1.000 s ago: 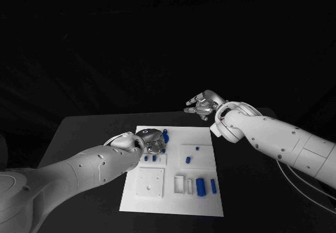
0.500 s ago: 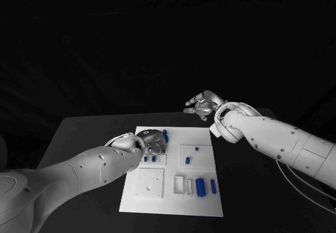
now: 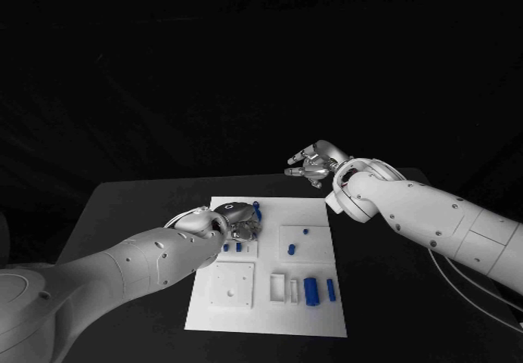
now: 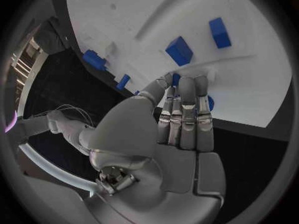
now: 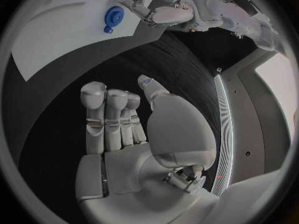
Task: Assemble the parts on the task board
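Observation:
The white task board lies mid-table with several small blue parts on it. My left hand is low over the board's far left area. In the left wrist view its fingers are bent toward the thumb, with the tips down on the board. A round blue gear peeps out from behind them, and I cannot tell whether it is gripped. The right wrist view has this gear beside the left hand. My right hand hangs raised beyond the board's far edge, holding nothing.
Blue blocks sit in recesses just ahead of my left fingertips. A square white plate and narrow slots occupy the board's near half. Black table surrounds the board on all sides.
My left hand has edged slightly to the right over the board's far left corner. The right hand has stayed where it was.

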`<state>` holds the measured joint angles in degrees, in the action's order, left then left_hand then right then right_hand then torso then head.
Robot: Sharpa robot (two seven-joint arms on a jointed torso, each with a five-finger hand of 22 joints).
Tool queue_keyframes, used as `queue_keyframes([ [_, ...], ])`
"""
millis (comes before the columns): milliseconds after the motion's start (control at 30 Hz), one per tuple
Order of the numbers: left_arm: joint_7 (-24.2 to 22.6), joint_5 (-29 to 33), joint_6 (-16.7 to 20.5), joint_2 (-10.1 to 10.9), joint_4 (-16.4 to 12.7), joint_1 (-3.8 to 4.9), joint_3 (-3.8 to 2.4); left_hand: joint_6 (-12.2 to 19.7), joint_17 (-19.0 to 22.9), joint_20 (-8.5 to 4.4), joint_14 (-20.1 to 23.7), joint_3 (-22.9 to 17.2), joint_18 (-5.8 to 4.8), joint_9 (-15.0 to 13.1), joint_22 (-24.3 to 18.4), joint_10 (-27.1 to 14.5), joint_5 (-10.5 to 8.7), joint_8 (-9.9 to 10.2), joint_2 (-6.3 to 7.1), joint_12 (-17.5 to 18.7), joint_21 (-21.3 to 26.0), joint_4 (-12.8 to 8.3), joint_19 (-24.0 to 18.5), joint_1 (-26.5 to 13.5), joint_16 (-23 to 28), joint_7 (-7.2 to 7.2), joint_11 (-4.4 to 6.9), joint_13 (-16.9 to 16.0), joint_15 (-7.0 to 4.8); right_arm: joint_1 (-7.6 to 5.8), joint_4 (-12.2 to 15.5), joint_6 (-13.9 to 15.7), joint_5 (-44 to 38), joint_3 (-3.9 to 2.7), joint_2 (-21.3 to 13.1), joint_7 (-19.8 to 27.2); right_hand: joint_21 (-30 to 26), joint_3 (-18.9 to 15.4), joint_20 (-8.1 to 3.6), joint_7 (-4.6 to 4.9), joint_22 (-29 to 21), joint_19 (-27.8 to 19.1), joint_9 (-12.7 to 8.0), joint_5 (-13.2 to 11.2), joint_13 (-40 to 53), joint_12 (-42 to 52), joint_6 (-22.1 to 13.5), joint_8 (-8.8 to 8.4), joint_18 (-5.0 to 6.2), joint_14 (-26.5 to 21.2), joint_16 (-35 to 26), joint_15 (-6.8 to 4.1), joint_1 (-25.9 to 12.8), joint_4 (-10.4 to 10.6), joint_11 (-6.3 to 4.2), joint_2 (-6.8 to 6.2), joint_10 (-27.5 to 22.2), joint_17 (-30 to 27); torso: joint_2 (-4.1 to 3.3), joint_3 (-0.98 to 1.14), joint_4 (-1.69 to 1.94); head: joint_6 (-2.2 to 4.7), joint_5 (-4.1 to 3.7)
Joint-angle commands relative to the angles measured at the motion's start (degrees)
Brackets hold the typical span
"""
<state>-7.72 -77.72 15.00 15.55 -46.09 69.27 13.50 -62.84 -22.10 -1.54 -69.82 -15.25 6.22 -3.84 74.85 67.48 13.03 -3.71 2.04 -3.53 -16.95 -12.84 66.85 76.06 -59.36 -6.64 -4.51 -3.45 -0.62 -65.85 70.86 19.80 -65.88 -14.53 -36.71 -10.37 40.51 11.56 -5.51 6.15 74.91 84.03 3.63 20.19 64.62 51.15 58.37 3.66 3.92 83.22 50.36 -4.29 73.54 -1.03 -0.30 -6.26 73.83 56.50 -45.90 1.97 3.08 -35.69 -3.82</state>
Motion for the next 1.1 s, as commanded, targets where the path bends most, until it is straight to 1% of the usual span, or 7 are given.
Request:
queue_keyframes([
  [33,0.71,0.02,-2.83,-0.13,0.8,-0.38,0.13,-0.77,-0.07,-0.34,-0.2,-0.25,-0.73,0.01,1.42,0.77,-0.23,0.07,-0.47,0.21,-0.42,0.21,0.06,0.61,-0.38,-0.01,0.01,0.05,-0.11,0.02,0.06,-0.12,-0.09,-0.01,0.08,0.47,-0.09,0.22,0.15,0.21,5.33,1.6,-0.01,0.07,0.02,-0.06,0.39,-0.11,0.58,-0.12,-0.05,-0.06,-0.54,0.1,-0.05,0.01,-0.34,0.07,-0.04,-0.02,-0.01,-0.07,0.03],
  [200,0.75,-0.04,-3.6,-0.43,1.91,-0.74,0.13,-1.3,-0.07,-0.39,-0.38,-0.18,-0.68,0.01,1.41,1.3,-0.36,0.07,-0.88,0.2,-1.2,0.33,-0.14,0.9,-0.66,0.09,0.14,0.04,-0.16,0.02,0.05,-0.13,-0.09,-0.01,0.14,0.47,-0.07,0.27,0.14,0.19,5.33,1.61,-0.01,0.07,0.06,0.0,0.5,-0.1,0.57,-0.13,-0.06,-0.06,-0.54,0.1,-0.07,0.06,-0.31,0.07,-0.03,-0.02,-0.01,-0.08,-0.06],
  [400,0.28,0.09,-4.92,-0.56,2.24,-1.08,0.13,-1.71,-0.1,-0.46,-0.46,-0.05,-0.71,0.01,1.37,1.59,-0.65,0.07,-1.28,0.2,-1.68,0.48,-0.26,0.93,-0.92,0.21,0.29,0.04,-0.27,0.02,0.02,-0.13,-0.09,-0.01,0.17,0.49,-0.07,0.27,0.14,0.19,5.33,1.61,-0.01,0.07,0.06,0.0,0.5,-0.1,0.57,-0.13,-0.06,-0.06,-0.54,0.1,-0.07,0.06,-0.31,0.07,-0.01,-0.04,-0.03,-0.23,-0.22],
  [567,0.35,0.12,-5.33,-0.57,2.36,-1.19,0.13,-1.49,-0.07,-0.48,-0.44,-0.02,-0.69,0.05,1.37,1.38,-0.64,0.1,-1.34,0.19,-1.9,0.36,-0.3,1.05,-0.96,0.12,0.21,0.04,-0.21,0.02,0.02,-0.14,-0.09,-0.01,0.17,0.51,-0.07,0.27,0.14,0.19,5.33,1.61,-0.01,0.07,0.06,0.0,0.5,-0.1,0.57,-0.13,-0.06,-0.06,-0.54,0.1,-0.07,0.06,-0.31,0.07,0.03,-0.01,0.04,-0.27,-0.29],
  [767,0.84,0.13,-5.14,-0.51,2.6,-1.22,0.13,-1.01,0.0,-0.4,-0.55,-0.23,-0.42,0.07,1.39,1.21,-0.53,0.11,-1.47,0.2,-2.27,0.09,-0.41,1.47,-0.98,-0.06,0.05,0.04,-0.1,0.02,0.05,-0.14,-0.09,-0.01,0.09,0.5,-0.07,0.27,0.14,0.19,5.33,1.61,-0.01,0.07,0.06,0.0,0.5,-0.1,0.57,-0.13,-0.06,-0.06,-0.54,0.1,-0.07,0.06,-0.31,0.07,0.04,-0.03,0.12,-0.29,-0.34],
  [933,1.51,0.03,-5.16,-0.38,2.72,-1.22,0.13,0.8,0.35,-0.26,-0.4,-0.23,-0.25,0.12,1.33,0.55,-0.59,0.12,-0.87,0.2,-2.42,-0.21,-0.8,1.74,-0.4,0.08,-0.15,0.04,0.0,0.02,0.11,-0.15,-0.09,-0.01,0.01,0.5,-0.02,0.28,0.13,0.18,5.34,1.62,-0.02,0.09,0.09,0.05,0.49,-0.12,0.56,-0.11,-0.03,-0.07,-0.62,0.16,-0.08,0.07,-0.29,0.11,0.05,-0.03,0.1,-0.27,-0.36],
  [1100,1.58,-0.1,-4.64,-0.21,2.67,-1.22,0.13,0.77,0.53,-0.34,-0.6,-0.78,-0.01,0.12,1.48,0.56,0.78,0.11,-0.66,0.21,-3.28,-0.75,-1.08,2.36,-0.09,-0.03,-0.2,0.05,-0.06,0.02,0.13,-0.15,-0.09,-0.01,-0.07,0.51,-0.02,0.28,0.13,0.18,5.34,1.62,-0.02,0.09,0.09,0.05,0.49,-0.12,0.56,-0.11,-0.03,-0.07,-0.62,0.16,-0.08,0.07,-0.29,0.11,0.03,-0.05,0.12,-0.3,-0.39],
])
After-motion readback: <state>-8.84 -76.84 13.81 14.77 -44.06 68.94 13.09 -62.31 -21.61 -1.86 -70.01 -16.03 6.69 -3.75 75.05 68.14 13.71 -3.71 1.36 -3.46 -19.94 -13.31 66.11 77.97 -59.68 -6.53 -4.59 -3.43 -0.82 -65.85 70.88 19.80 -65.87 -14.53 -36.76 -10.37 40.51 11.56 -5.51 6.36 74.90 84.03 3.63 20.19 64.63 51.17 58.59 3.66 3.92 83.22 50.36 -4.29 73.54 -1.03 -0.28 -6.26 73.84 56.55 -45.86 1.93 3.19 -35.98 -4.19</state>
